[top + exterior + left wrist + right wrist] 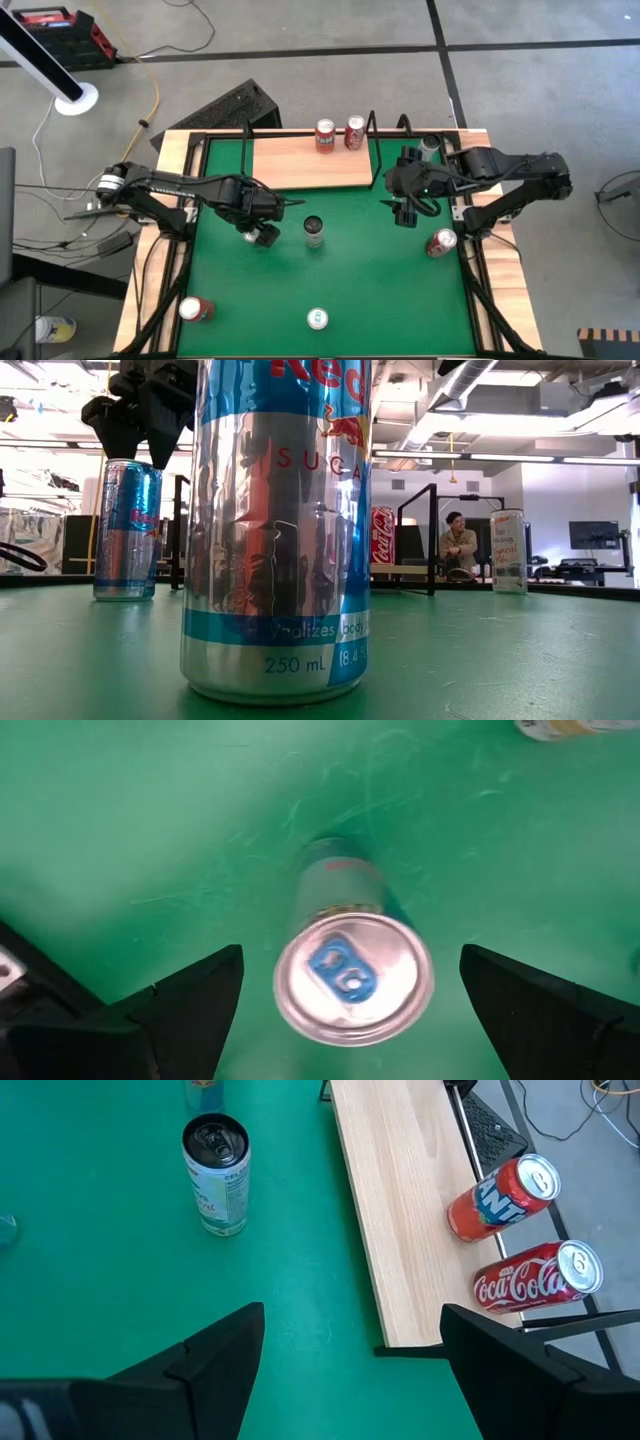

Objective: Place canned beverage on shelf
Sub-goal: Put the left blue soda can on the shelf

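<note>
Cans are all over my green mat [350, 270]. Shelf [310, 160] sits at the far edge of the desk with two red cans [340, 133] on its back edge, a Fanta [497, 1197] and a Coke [540, 1279]. My left gripper [262, 234] hangs spread wide above a silver can [352, 978] with a blue tab, not touching it. Dark-topped can [314, 231] stands mid-mat. My right gripper [405, 210] is spread too, holding nothing, just off the shelf's right end. More cans sit near the front edge and right side.

Green mat [350, 270]; seated person [459, 546]
</note>
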Available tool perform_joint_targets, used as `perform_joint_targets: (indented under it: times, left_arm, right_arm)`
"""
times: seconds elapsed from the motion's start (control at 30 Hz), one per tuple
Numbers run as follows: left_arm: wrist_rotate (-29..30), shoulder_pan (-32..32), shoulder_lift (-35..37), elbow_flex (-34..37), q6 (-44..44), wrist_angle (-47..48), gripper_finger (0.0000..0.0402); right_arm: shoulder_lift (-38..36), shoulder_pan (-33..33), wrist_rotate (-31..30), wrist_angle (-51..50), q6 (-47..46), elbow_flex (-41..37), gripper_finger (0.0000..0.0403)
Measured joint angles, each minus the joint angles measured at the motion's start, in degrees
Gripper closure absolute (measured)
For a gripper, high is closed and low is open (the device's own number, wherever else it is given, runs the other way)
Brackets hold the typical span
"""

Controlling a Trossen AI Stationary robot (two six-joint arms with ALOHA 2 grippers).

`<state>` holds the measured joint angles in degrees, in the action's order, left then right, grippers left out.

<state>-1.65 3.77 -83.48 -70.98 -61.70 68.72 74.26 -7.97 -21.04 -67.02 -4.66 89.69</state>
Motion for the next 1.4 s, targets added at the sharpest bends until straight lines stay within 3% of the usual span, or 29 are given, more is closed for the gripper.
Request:
perform_joint_targets:
  times: [0.63, 1.1, 1.23, 1.4]
  left_arm:
    - [-1.1, 0.0, -4.7, 0.0, 0.6, -0.4, 0.0049]
    - [-3.0, -1.8, -4.8, 0.0, 3.7, -0.1, 0.0178]
    - [-6.2, -3.4, -4.6, -0.9, 7.5, 0.1, 0.0181]
    - [-8.4, -7.1, -4.7, -8.1, 15.3, 0.3, 0.0181]
  right_arm:
    - [0.0, 1.4, 0.0, 0.0, 1.1, 0.0, 0.0077]
    - [0.0, 1.4, 0.0, -0.1, 2.3, 0.0, 0.0077]
    - [0.0, 1.4, 0.0, -0.2, 2.4, 0.0, 0.0077]
    - [0.0, 1.4, 0.0, -0.2, 3.1, 0.0, 0.0077]
